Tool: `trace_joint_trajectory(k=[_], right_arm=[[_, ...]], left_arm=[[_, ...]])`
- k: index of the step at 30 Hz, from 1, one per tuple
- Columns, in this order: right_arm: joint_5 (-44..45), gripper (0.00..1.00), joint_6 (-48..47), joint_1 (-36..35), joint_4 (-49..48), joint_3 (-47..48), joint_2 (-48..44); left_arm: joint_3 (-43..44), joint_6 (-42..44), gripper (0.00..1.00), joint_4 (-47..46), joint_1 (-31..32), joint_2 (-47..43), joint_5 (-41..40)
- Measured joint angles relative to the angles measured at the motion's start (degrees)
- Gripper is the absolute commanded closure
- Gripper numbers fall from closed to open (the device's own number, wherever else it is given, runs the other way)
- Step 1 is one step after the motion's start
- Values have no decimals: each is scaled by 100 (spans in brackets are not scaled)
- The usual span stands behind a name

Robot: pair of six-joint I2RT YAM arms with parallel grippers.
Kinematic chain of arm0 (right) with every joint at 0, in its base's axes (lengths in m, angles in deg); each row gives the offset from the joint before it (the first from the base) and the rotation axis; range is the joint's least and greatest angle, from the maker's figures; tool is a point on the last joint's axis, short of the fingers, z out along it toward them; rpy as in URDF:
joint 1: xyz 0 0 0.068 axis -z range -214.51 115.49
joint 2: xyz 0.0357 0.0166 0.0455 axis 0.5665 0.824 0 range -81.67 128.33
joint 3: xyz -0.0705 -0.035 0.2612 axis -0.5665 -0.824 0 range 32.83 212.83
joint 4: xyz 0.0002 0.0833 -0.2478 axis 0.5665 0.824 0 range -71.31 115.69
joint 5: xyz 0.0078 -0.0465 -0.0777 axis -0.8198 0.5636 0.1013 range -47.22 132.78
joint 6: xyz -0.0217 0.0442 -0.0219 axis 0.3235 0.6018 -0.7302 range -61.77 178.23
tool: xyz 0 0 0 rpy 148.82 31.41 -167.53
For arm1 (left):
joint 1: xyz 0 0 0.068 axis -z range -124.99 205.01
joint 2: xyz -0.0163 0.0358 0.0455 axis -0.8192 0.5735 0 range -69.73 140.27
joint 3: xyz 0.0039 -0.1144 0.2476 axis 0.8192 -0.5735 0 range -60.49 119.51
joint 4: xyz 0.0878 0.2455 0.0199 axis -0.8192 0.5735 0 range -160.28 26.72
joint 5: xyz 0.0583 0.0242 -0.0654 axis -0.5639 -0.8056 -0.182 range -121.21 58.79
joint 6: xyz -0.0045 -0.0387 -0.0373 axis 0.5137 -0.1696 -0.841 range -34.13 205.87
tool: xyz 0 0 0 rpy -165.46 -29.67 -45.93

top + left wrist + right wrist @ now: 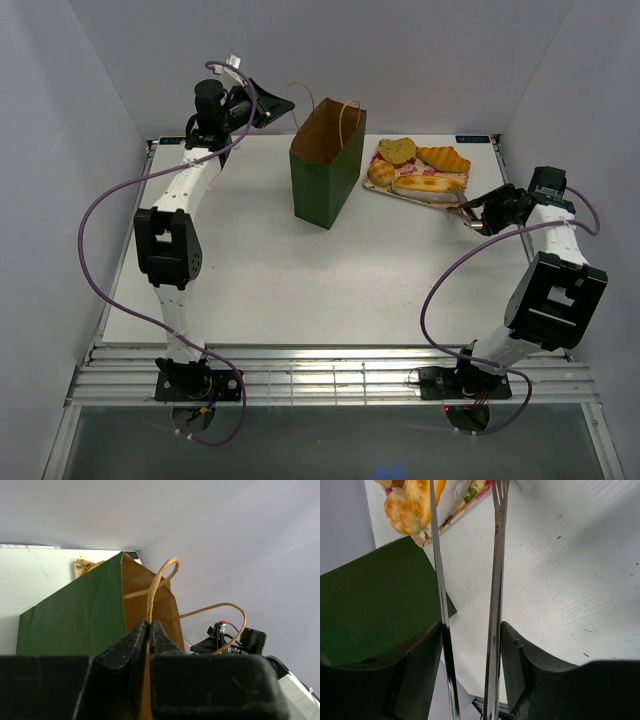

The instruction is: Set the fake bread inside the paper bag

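Step in hand: setup for the first pick. No bread has been moved yet, I judge.

- My left gripper [149,630] is closed tight on one loop handle [159,582] of the paper bag [325,175], at about 10 o'clock of the bag in the top view. The bag stands upright with its mouth open, and I can't see any bread inside from these angles.
- My right gripper [471,627] is clamped on a pair of metal tongs [496,580]. The tong arms stand apart with nothing between them. The tips point at the near-right corner of the tray [400,194], around 4 o'clock of it. I can't tell whether they touch the tray.
- The fake bread [432,188] is all on the tray, at 3 o'clock of the bag and just beside it.

Next move, my read:
- Run the tongs in over the nearest piece, probably the baguette [428,185].
- Straddle it and squeeze.
- Lift it and swing to 9 o'clock, over the bag mouth.
- Release.
- The left needs to hold the handle steady so the mouth doesn't fold.

Count:
- Bread, 4 pieces: 1 baguette, 1 croissant [443,158], 2 buns [397,150] and [381,173].
- Bag: 1, with 2 handles.
- Tray: 1.
- Tongs: 1 pair.
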Motion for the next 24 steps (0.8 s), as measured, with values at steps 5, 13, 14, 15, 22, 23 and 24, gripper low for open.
trace_joint_trajectory(k=[5,13,14,15,22,23,24], right_arm=[[-2,48,-2,2,-160,0,114],[-138,50,-2,2,-452,0,415],[-164,50,-2,2,-481,9,459],[-186,50,-2,2,-496,28,503],[-304,65,-11,2,-691,118,721],[-328,72,-4,2,-723,118,737],[-348,74,-4,2,-758,118,745]], left_arm=[[0,-17,83,4,0,0,4],[0,-28,83,22,-2,0,7],[0,-26,83,24,-2,0,7],[0,-26,84,26,-2,0,7],[0,-20,85,46,-2,0,7],[-4,-20,85,48,-2,0,7],[-15,-20,85,50,-2,0,4]])
